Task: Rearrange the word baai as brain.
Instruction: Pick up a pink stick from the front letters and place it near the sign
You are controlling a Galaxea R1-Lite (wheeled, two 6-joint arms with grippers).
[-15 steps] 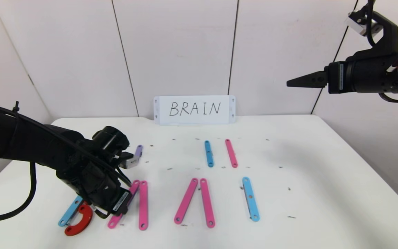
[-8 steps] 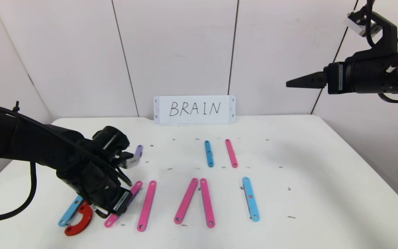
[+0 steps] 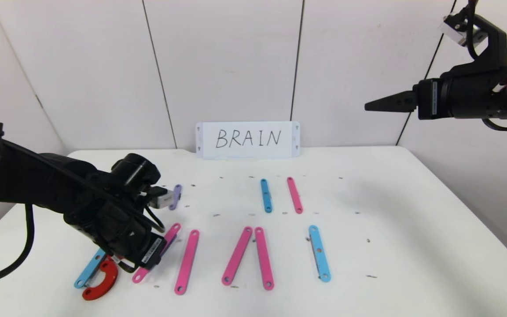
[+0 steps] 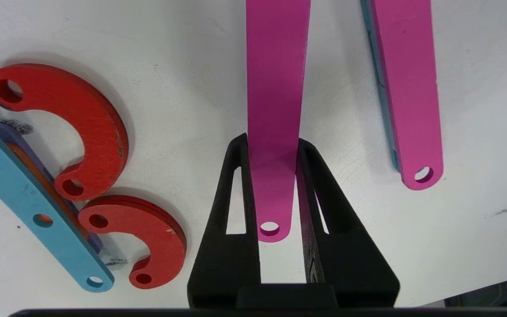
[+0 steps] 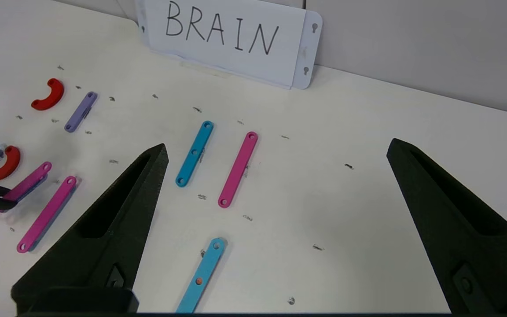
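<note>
The letters lie as plastic strips on the white table (image 3: 412,229). My left gripper (image 3: 150,264) is low at the front left, shut on the near end of a pink bar (image 4: 275,88), also seen in the head view (image 3: 170,232). Its fingertips (image 4: 241,152) press the bar's two edges. A second pink bar (image 3: 187,261) lies just right of it. Two red curved pieces (image 4: 90,119) and a light-blue bar (image 4: 38,207) lie to its left. My right gripper (image 3: 374,105) is open and empty, held high at the right.
Two pink bars (image 3: 237,255) meet at their far ends in mid-table, with a light-blue bar (image 3: 319,253) to their right. A blue bar (image 3: 266,195), a pink bar (image 3: 294,195) and a purple bar (image 3: 175,196) lie farther back. The BRAIN card (image 3: 247,139) leans on the wall.
The second pink bar's far end swung right, away from the held bar. My left arm then drew slightly left and back with the held bar. The right arm has not moved.
</note>
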